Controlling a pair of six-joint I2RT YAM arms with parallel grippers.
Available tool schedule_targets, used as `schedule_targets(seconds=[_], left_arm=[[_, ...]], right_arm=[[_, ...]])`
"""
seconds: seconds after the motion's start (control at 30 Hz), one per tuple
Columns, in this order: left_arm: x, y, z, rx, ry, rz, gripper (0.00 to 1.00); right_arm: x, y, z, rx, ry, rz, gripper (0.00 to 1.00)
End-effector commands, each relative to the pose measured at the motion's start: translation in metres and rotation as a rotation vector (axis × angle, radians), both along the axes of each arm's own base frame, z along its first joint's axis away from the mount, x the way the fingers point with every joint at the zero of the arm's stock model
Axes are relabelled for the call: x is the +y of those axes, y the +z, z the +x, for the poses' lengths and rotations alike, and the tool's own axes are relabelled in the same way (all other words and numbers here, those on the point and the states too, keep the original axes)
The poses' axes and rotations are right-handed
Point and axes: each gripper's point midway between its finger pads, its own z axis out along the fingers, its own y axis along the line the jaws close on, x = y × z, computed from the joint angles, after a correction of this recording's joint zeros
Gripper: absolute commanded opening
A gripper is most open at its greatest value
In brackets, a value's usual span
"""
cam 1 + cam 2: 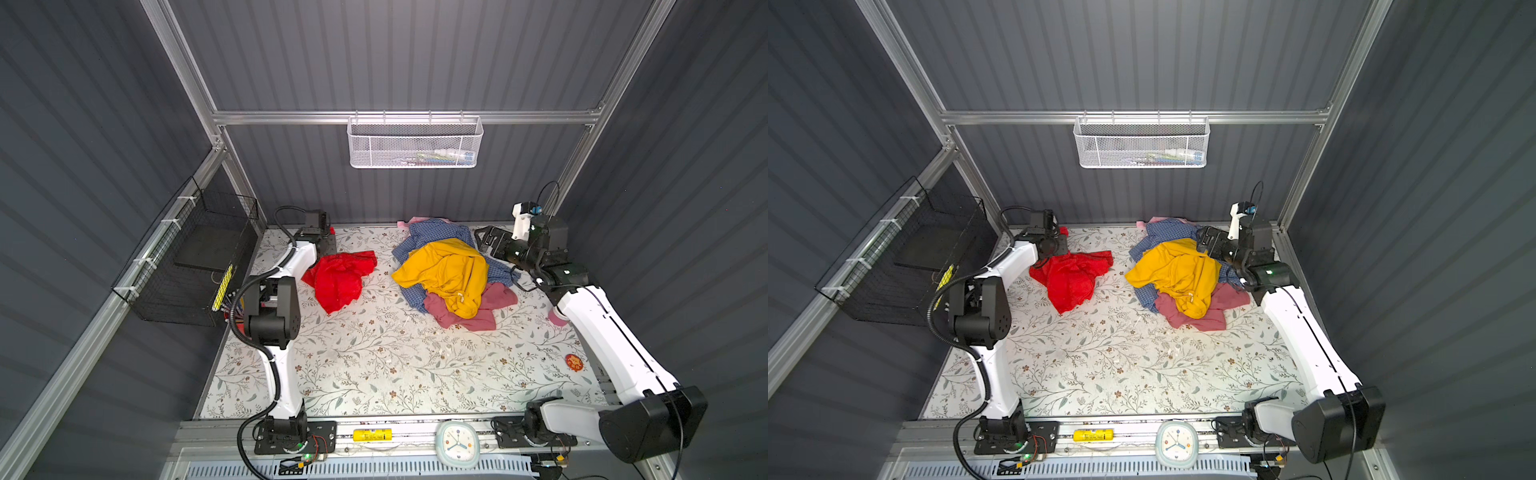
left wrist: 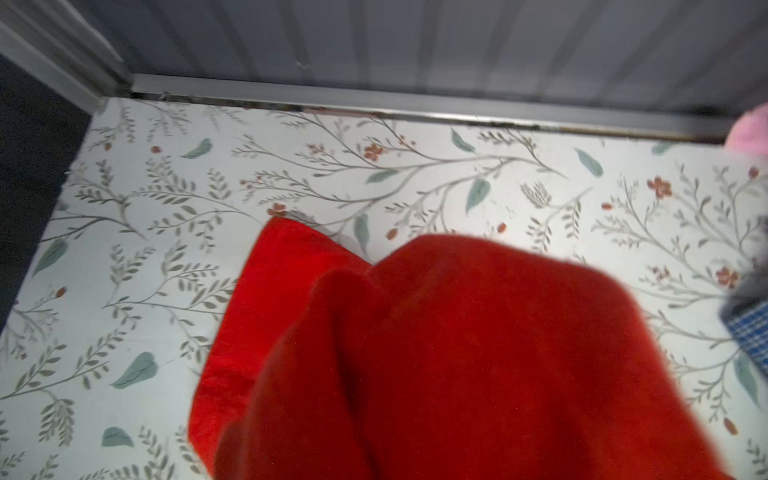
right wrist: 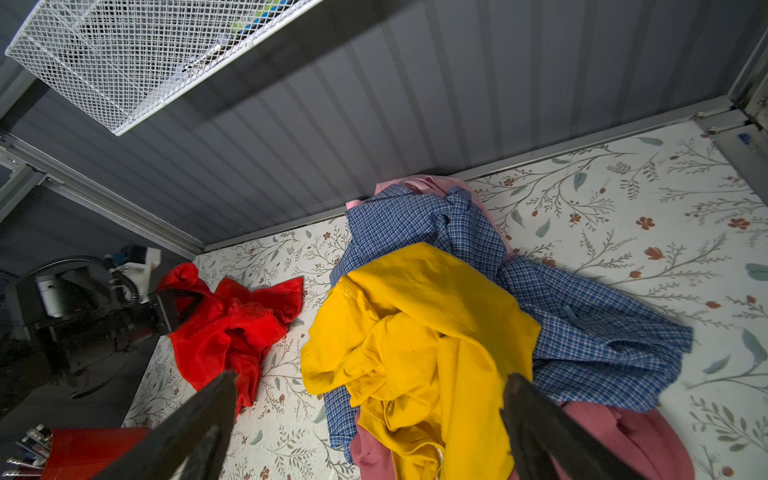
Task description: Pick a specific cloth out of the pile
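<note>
– Red and slightly shiny: the cloth point(image 1: 340, 280) lies crumpled on the floral table point(image 1: 374, 365), far left, yes?
– Yes, in both top views. It sits apart from the pile point(image 1: 449, 274), with bare table between them.
– And the left gripper point(image 3: 183, 301)?
– Clenched on the far-left end of the cloth. In the right wrist view red fabric bunches around its black jaws. In the left wrist view the cloth point(image 2: 457, 353) hangs close in front and trails onto the table.
– Is the whole cloth lifted?
– No, most of it rests on the table, spreading toward the near side.
– The right gripper point(image 3: 372, 377)?
– Released, jaws wide apart, at the far right edge of the pile. Whether it touches the fabric I cannot tell.
– What tops the pile?
– A mustard-yellow garment point(image 1: 446, 270), lying over a blue checked garment point(image 1: 432, 232). A dusty pink garment point(image 1: 478, 318) sticks out on the near side, and a pale pink piece point(image 1: 415, 219) shows at the far edge of the table.
</note>
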Motion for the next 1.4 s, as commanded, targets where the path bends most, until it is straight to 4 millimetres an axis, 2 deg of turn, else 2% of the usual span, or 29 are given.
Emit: schedule_targets(seconds=[0.0,0.1,0.23,0.33,0.37,0.4,0.43,0.47,0.57,0.6,0.63,0.77,0.93,1.0,1.1,1.2,1.3,1.37], left_arm=[[-0.018,-0.025,-0.004,0.053,-0.063,0.153,0.00],[-0.022,-0.050,-0.017,0.147,-0.074,0.209,0.00],[-0.045,-0.062,-0.043,0.174,-0.162,0.252,0.05],[-0.048,-0.075,-0.062,0.225,-0.168,0.238,0.08],[-0.045,-0.078,-0.070,0.257,-0.152,0.236,0.12],[-0.042,-0.083,-0.076,0.290,-0.143,0.238,0.22],[-0.040,-0.086,-0.081,0.313,-0.138,0.242,0.39],[-0.035,-0.091,-0.086,0.334,-0.128,0.250,0.51],[-0.026,-0.100,-0.092,0.372,-0.100,0.189,0.65],[-0.024,-0.100,-0.092,0.376,-0.095,0.154,0.72],[-0.023,-0.099,-0.091,0.382,-0.095,0.135,0.75],[-0.029,-0.088,-0.091,0.397,-0.144,0.108,0.91],[-0.041,-0.064,-0.095,0.407,-0.208,0.065,0.93],[-0.044,-0.051,-0.098,0.402,-0.225,0.042,1.00],[-0.042,-0.034,-0.102,0.392,-0.222,0.012,1.00],[-0.029,-0.015,-0.103,0.386,-0.174,0.016,1.00],[-0.019,0.010,-0.099,0.315,-0.141,0.048,1.00],[-0.022,0.025,-0.097,0.263,-0.157,0.034,1.00]], right_arm=[[0.003,0.004,0.001,0.000,0.017,0.017,0.99],[0.002,0.002,-0.001,0.007,0.016,0.007,0.98],[0.000,-0.002,-0.003,0.014,0.008,-0.003,0.98],[0.001,-0.005,-0.002,0.025,0.011,0.004,0.98],[0.002,-0.005,-0.002,0.026,0.015,0.005,0.98],[0.002,-0.006,-0.002,0.029,0.015,0.004,0.99],[0.002,-0.006,-0.002,0.029,0.016,0.003,0.99],[0.002,-0.007,-0.002,0.031,0.016,0.001,0.99],[0.002,-0.008,-0.003,0.034,0.020,-0.009,0.99],[0.002,-0.008,-0.003,0.038,0.022,-0.015,0.99],[0.001,-0.008,-0.004,0.039,0.022,-0.020,0.99],[-0.001,-0.009,-0.005,0.042,0.016,-0.032,0.99],[-0.002,-0.019,-0.009,0.084,0.017,-0.041,0.99],[-0.002,-0.020,-0.009,0.090,0.019,-0.043,0.99],[-0.001,-0.021,-0.009,0.094,0.024,-0.045,0.99],[0.000,-0.023,-0.008,0.102,0.032,-0.050,0.99],[0.001,-0.024,-0.007,0.104,0.038,-0.056,0.99],[0.001,-0.026,-0.007,0.109,0.040,-0.059,0.99]])
